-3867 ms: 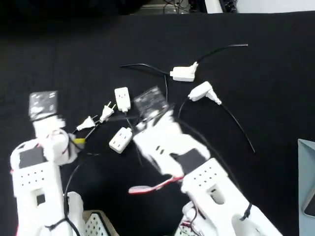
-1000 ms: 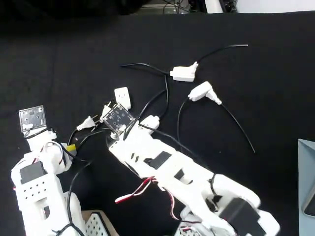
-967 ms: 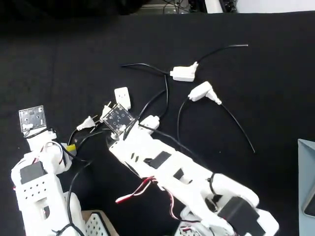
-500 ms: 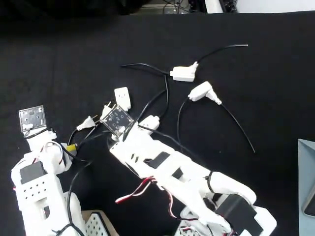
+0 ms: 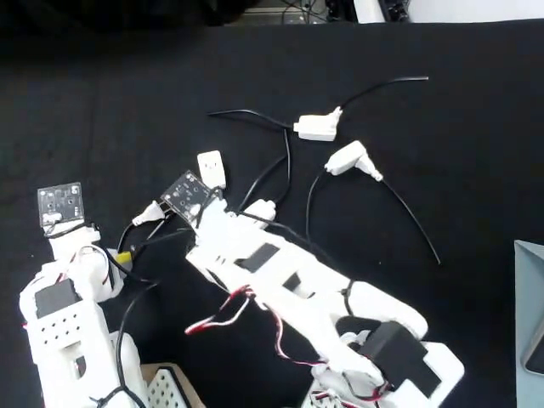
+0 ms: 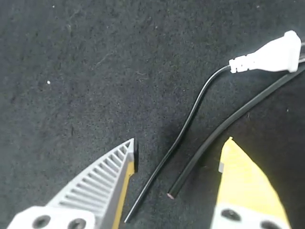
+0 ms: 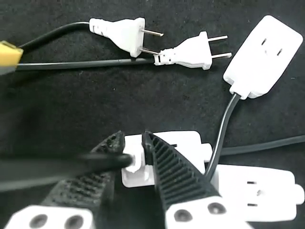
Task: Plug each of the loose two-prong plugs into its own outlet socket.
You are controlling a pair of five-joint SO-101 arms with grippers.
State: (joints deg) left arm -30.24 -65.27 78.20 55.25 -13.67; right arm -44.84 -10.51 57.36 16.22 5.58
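My right gripper [image 7: 134,139] is shut on a white two-prong plug [image 7: 131,164] with a black cable, held against the end of a white outlet socket [image 7: 187,145]. Beyond it lie two loose white plugs [image 7: 122,32] [image 7: 191,52], tip to tail, prongs bare. Two more sockets [image 7: 263,56] [image 7: 259,190] lie beside them. In the high view the right arm's wrist [image 5: 236,228] covers that spot, near a socket [image 5: 211,168] and a plug [image 5: 152,212]. My left gripper [image 6: 181,143] is open over two black cables, short of a loose plug [image 6: 270,51].
Farther back on the black cloth lie another white socket [image 5: 316,128] and a white angled connector [image 5: 349,158], each with a black cable. Cables cross the middle of the table. A grey box edge [image 5: 531,323] stands at the right border.
The right arm's wrist has shifted a little toward the left over the plugs. The left arm has barely moved.
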